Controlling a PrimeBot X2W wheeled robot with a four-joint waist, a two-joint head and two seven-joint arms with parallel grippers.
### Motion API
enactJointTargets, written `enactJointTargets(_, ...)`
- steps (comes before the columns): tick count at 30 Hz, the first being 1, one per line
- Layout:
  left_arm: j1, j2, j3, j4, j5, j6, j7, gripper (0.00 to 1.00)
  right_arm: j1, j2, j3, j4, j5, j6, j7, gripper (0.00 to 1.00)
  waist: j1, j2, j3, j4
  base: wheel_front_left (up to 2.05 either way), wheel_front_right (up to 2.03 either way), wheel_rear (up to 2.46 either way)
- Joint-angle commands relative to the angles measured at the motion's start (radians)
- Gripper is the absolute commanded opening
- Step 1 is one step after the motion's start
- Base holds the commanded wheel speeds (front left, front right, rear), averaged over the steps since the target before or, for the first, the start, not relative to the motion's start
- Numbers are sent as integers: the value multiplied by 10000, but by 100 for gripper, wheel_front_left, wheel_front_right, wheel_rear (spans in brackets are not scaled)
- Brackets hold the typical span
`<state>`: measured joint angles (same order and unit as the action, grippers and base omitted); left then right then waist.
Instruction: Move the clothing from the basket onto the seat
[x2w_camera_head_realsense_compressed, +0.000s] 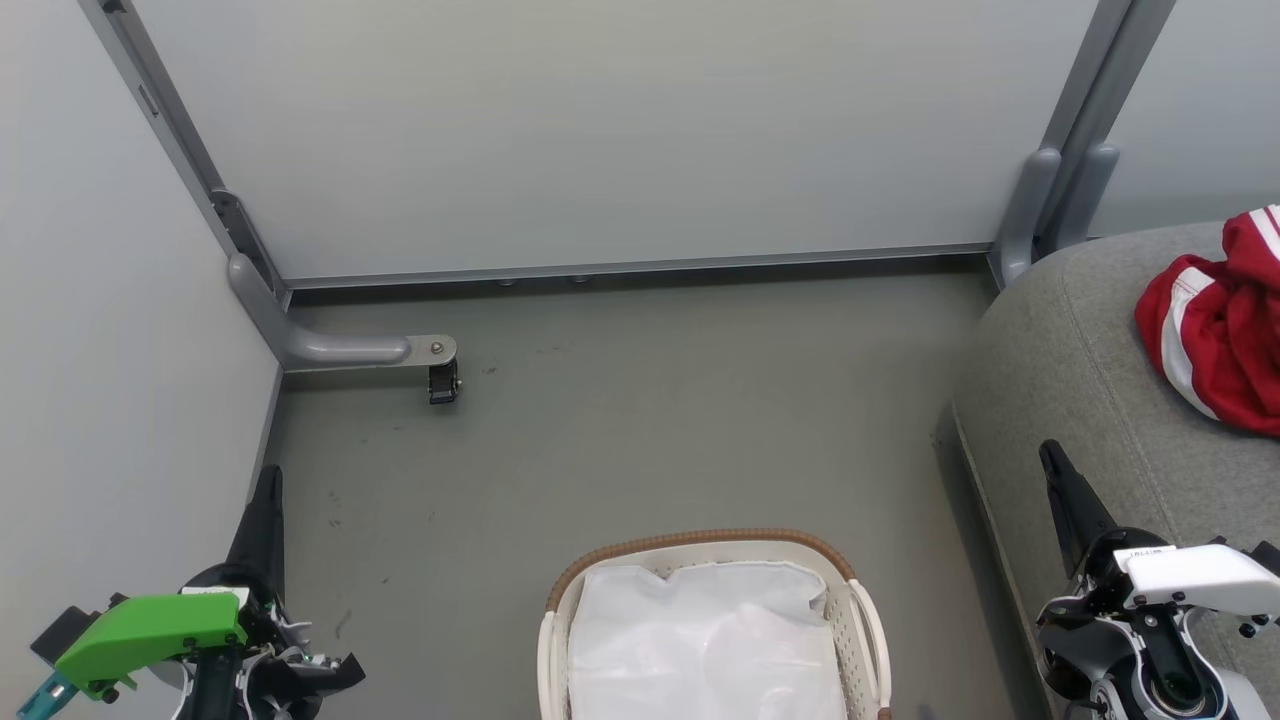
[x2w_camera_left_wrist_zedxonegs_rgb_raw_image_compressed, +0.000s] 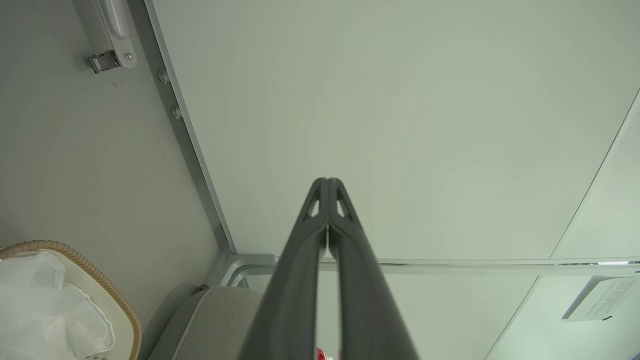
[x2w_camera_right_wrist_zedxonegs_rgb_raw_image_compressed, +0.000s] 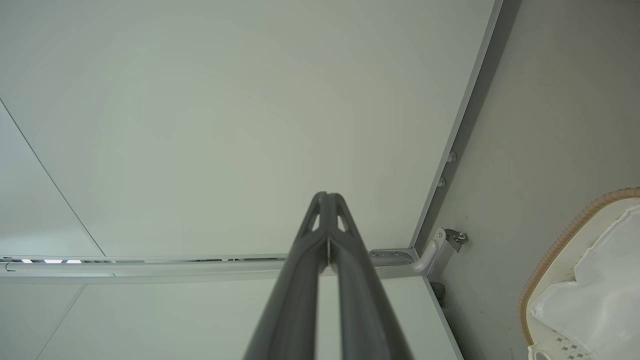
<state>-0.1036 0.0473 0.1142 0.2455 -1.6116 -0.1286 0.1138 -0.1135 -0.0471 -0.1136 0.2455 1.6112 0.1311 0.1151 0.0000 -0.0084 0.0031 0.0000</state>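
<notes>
Since the red clothing (x2w_camera_head_realsense_compressed: 1215, 330) lies bunched on the grey seat (x2w_camera_head_realsense_compressed: 1080, 400) right of the basket (x2w_camera_head_realsense_compressed: 700, 545), whose white liner (x2w_camera_head_realsense_compressed: 700, 640) is bare, the left gripper (x2w_camera_head_realsense_compressed: 268, 480) and right gripper (x2w_camera_head_realsense_compressed: 1050, 455) flank the basket pinched closed, holding nothing.

Open floor (x2w_camera_head_realsense_compressed: 680, 400) lies between basket (x2w_camera_head_realsense_compressed: 700, 540) and wall panel (x2w_camera_head_realsense_compressed: 600, 130). The seat (x2w_camera_head_realsense_compressed: 1080, 400) blocks the right; a caster foot (x2w_camera_head_realsense_compressed: 443, 380) juts out left.
</notes>
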Motion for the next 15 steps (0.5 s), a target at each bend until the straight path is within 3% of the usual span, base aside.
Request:
enactJointTargets(1,-94,55,21,-22,-27,-45,39,0,107,-60,-23,-37,35,-7,14,0,0,84,0,0,0,0,0)
enactJointTargets(15,-94,55,21,-23,-27,-45,38,0,106,-60,-23,-37,35,-7,14,0,0,84,0,0,0,0,0)
